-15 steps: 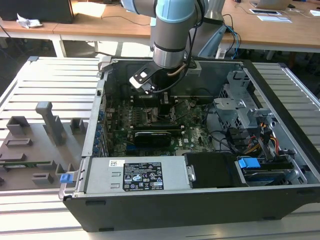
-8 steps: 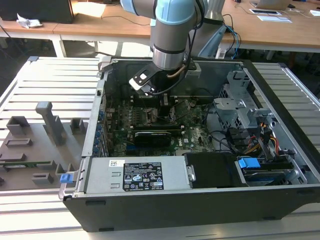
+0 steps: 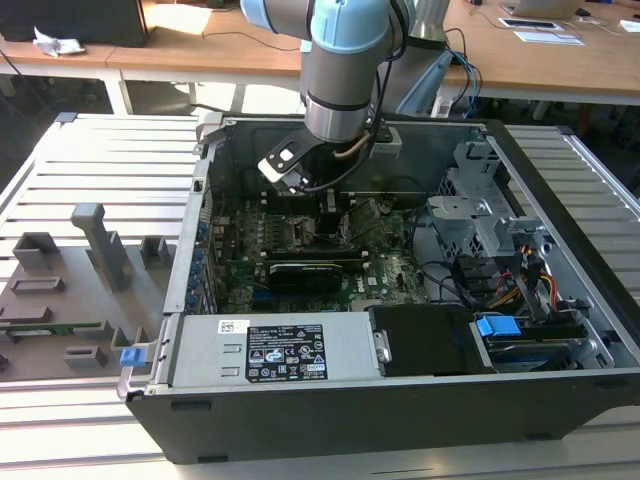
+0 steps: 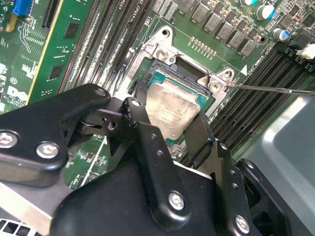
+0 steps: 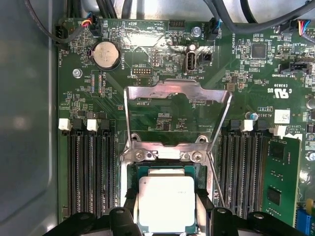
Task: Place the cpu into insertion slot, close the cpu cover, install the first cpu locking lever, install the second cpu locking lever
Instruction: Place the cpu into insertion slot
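Looks like a robotics lab to me, not anyone's home setup. You've got an industrial-style arm point(image 3: 345, 70) hanging over an open PC case point(image 3: 300, 425), and the case sits on a table point(image 3: 110, 160) built of slotted aluminium profiles. Beside it, on the exterior view's left, there's a bunch of grey jigs point(image 3: 100, 245) laid out. Behind that are long wooden desks point(image 3: 190, 50) with papers point(image 3: 548, 37) on them and cables point(image 3: 468, 88) hanging off the edge. In the first wrist view the bare motherboard point(image 5: 246, 73) is exposed, very test-bench.
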`<state>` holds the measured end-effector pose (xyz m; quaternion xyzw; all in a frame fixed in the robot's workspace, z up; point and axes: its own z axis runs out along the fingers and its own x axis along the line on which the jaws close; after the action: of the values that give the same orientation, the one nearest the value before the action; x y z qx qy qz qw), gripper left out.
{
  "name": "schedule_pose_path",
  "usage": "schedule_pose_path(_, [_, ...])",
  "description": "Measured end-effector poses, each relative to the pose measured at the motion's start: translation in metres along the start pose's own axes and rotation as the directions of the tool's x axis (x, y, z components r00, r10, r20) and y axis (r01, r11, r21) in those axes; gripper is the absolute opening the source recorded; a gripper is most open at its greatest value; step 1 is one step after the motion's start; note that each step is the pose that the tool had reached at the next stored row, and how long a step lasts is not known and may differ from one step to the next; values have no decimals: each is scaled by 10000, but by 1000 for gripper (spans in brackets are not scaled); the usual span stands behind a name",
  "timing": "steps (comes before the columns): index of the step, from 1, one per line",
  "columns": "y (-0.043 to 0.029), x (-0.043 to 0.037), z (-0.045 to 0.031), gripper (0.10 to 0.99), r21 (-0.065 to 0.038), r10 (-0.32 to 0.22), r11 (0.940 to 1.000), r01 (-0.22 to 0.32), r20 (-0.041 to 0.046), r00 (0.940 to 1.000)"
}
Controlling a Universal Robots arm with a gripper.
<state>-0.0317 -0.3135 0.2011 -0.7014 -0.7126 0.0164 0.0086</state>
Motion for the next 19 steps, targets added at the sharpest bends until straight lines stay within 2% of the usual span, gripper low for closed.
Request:
schedule_pose_path(7, [0,0,1,553,0,-1,10000,1,-1,10000])
schedule_pose_path(8, [0,0,1,620,0,-1,10000,1,-1,10000])
schedule_pose_path(9, [1,1,2,620,-1,-2,10000,2,-2,10000])
schedule_pose_path(11, [-2,2,-57,620,0,0,10000,0,-1,10000])
schedule_pose_path(14, [-2,2,-59,604,-1,0,10000,0,-3,10000])
schedule_pose_path(15, [-2,2,-59,475,-1,0,10000,0,-1,10000])
schedule_pose_path(19, [-3,-29,-59,231,0,-3,10000,3,-3,10000])
